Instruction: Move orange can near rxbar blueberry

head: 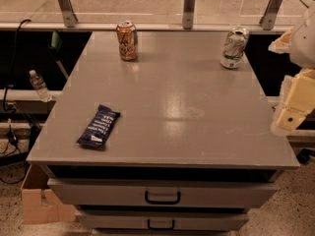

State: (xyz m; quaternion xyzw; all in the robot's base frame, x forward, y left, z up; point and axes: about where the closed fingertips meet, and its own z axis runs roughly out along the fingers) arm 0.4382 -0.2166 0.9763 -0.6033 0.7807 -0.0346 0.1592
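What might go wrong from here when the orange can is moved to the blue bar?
1. The tool hangs right of the table, far from the orange can; the white and green can stands nearer and might be knocked.
2. The rxbar blueberry lies near the front left edge; a push may drop it.

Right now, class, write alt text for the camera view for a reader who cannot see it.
An orange can stands at the back left of a grey table, far from the rxbar blueberry lying near the front left edge. A white and green can stands back right; the robot's claw hangs beside the table's right edge.
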